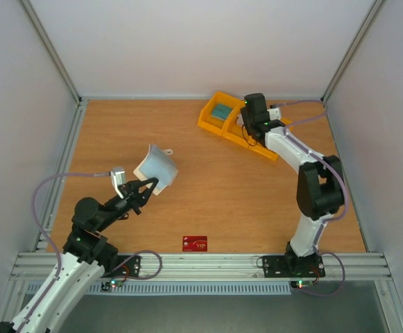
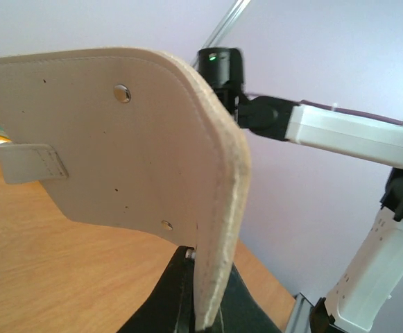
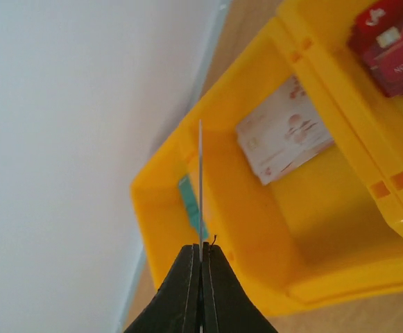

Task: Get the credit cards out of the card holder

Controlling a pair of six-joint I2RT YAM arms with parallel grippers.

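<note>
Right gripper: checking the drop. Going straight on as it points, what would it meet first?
Probably the yellow bin, near its end compartment with the teal card; depth is unclear. The right gripper holds a thin card.

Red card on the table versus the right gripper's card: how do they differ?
The red card lies flat on the table; the held card stands edge-on, pinched by the shut right gripper over the yellow tray. The red card's face shows; the held card's is hidden. Both are outside the card holder.

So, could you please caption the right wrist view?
Right gripper holds a card edge-on over the yellow tray holding other cards.
</note>
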